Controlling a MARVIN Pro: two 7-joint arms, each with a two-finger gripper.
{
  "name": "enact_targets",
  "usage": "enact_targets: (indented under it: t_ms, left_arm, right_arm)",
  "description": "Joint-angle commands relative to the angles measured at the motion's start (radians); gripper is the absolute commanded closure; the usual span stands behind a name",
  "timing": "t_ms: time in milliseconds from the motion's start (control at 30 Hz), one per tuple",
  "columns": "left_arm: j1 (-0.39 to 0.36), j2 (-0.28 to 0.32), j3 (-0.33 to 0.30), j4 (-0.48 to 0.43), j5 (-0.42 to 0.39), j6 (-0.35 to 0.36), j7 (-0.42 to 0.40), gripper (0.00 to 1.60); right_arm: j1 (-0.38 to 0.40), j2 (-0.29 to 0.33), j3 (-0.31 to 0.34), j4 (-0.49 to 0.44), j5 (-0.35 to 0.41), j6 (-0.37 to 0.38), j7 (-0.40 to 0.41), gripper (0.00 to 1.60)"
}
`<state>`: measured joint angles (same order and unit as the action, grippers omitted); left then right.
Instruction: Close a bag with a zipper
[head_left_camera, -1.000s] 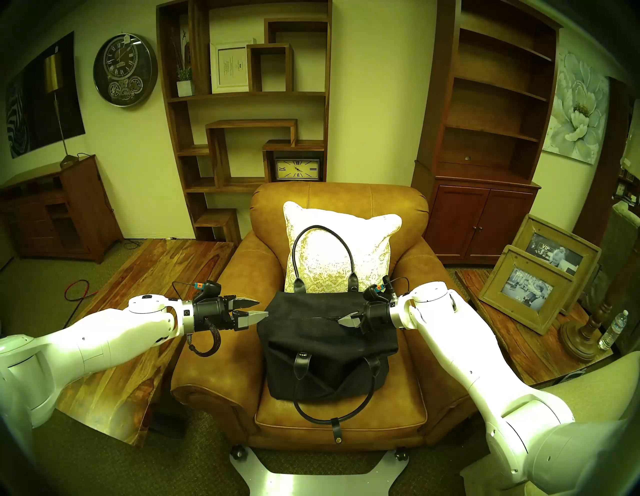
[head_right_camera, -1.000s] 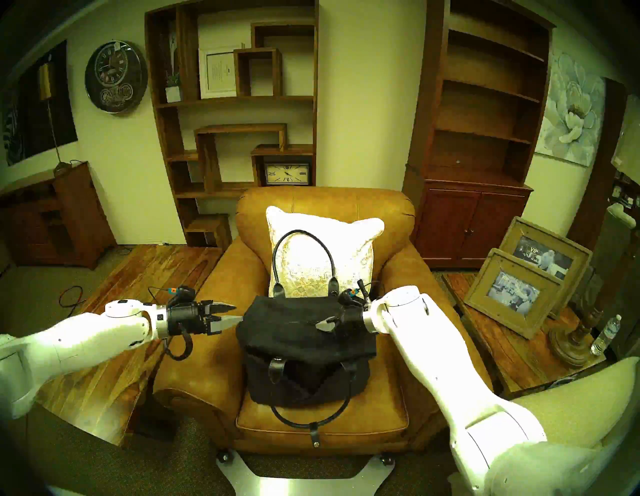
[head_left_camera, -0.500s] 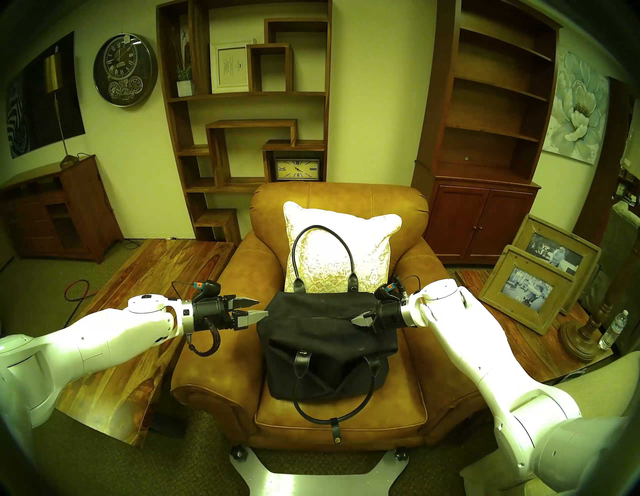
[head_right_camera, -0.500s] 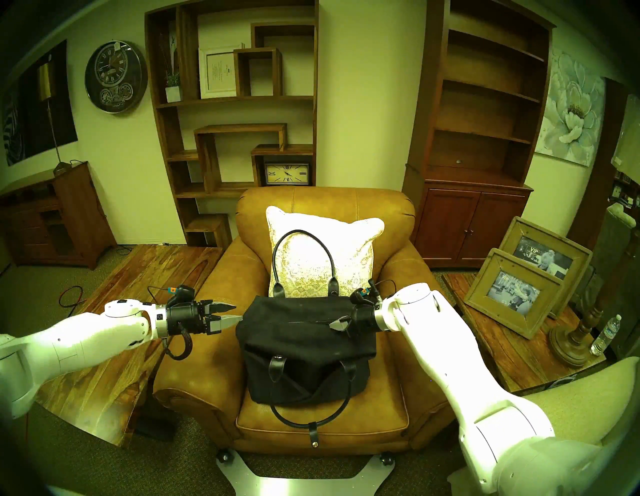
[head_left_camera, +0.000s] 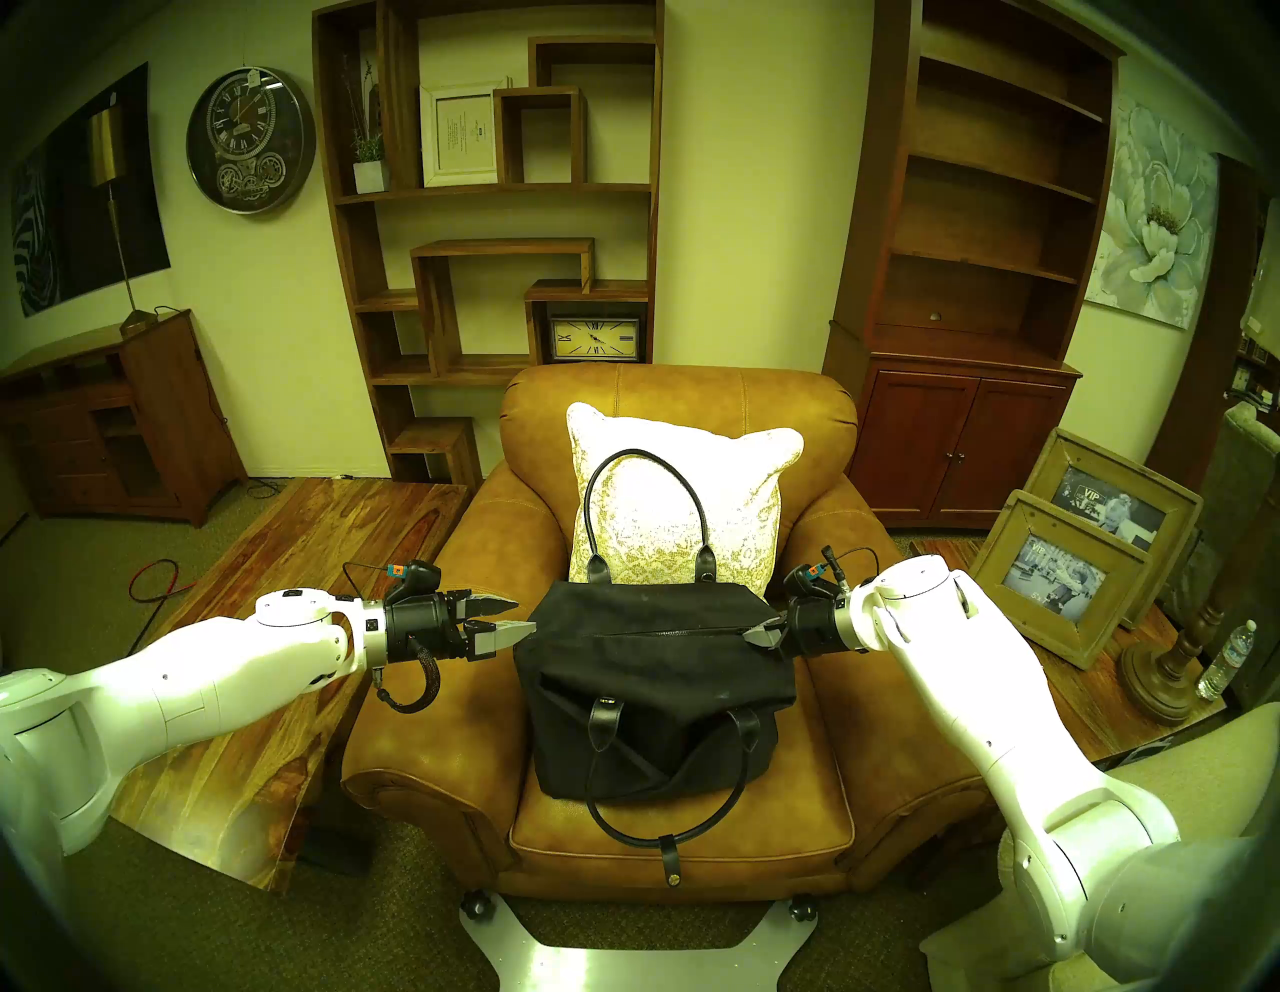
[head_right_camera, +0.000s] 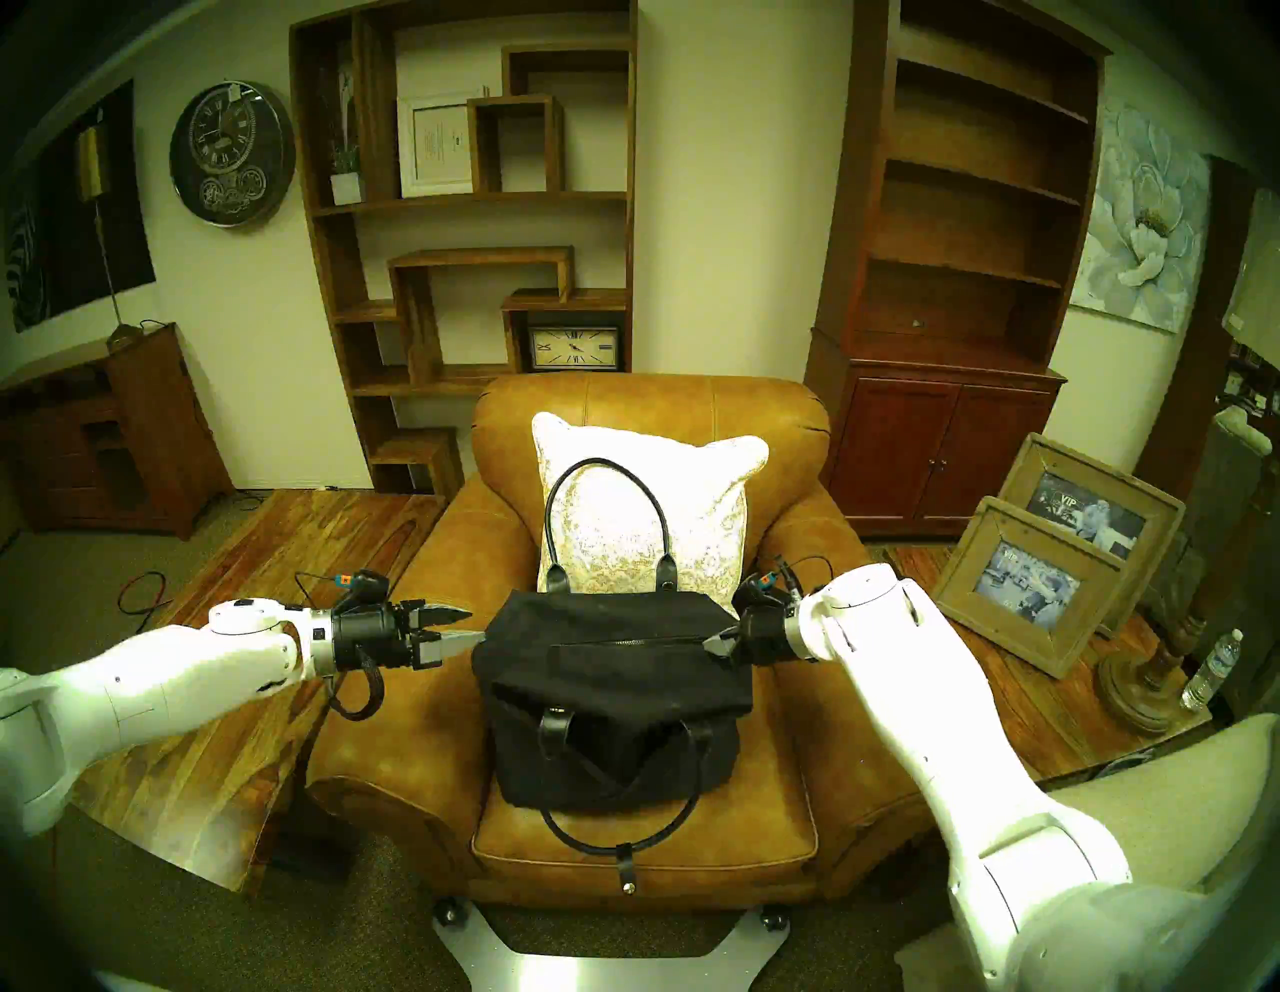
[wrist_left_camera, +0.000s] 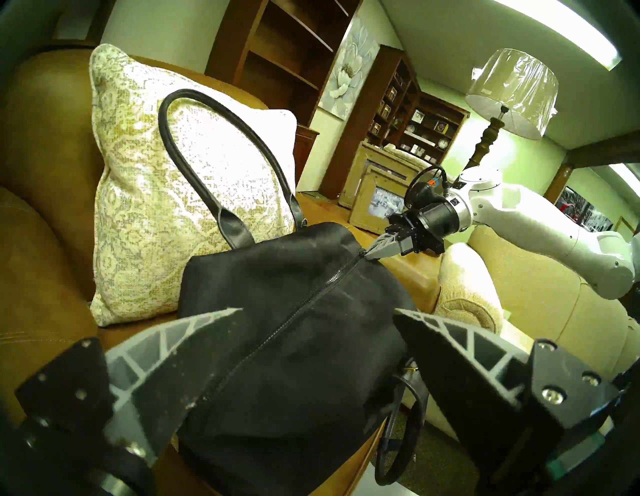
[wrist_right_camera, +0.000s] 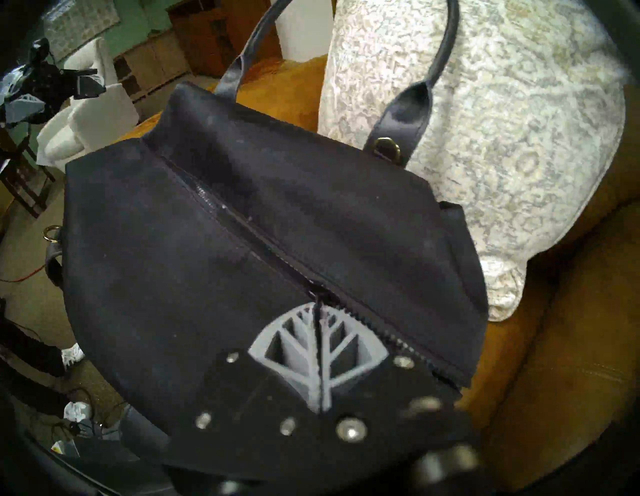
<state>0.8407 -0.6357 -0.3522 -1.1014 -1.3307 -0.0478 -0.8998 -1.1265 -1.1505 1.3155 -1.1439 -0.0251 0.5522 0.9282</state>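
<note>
The bag (head_left_camera: 658, 686) is set on the armchair's (head_left_camera: 429, 693) seat cushion, against the pillow (head_left_camera: 682, 499). The zipper (head_left_camera: 675, 632) pull is pinched by the clenched right gripper (head_left_camera: 756, 636) near the bag's right end. The left gripper (head_left_camera: 518, 618) is held released beside the bag's left end.

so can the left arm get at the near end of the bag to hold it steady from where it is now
Probably yes. The left gripper is open, its fingers level with the near end of the bag and nothing lies between them. The right gripper, shut on the zipper pull, is at the far end, out of the way.
</note>
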Motion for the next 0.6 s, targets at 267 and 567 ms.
enact_targets:
  t_ms: [267,567]
  left_arm:
    - [-0.015,0.0,-0.012,-0.005,-0.005,-0.003,0.0,0.0]
    - [-0.015,0.0,-0.012,-0.005,-0.005,-0.003,-0.001,0.0]
  right_arm:
    - [-0.025,0.023,0.066,-0.02,0.002,0.0,-0.063,1.6]
    - [-0.041,0.033,0.097,-0.017,0.002,-0.006,-0.097,1.6]
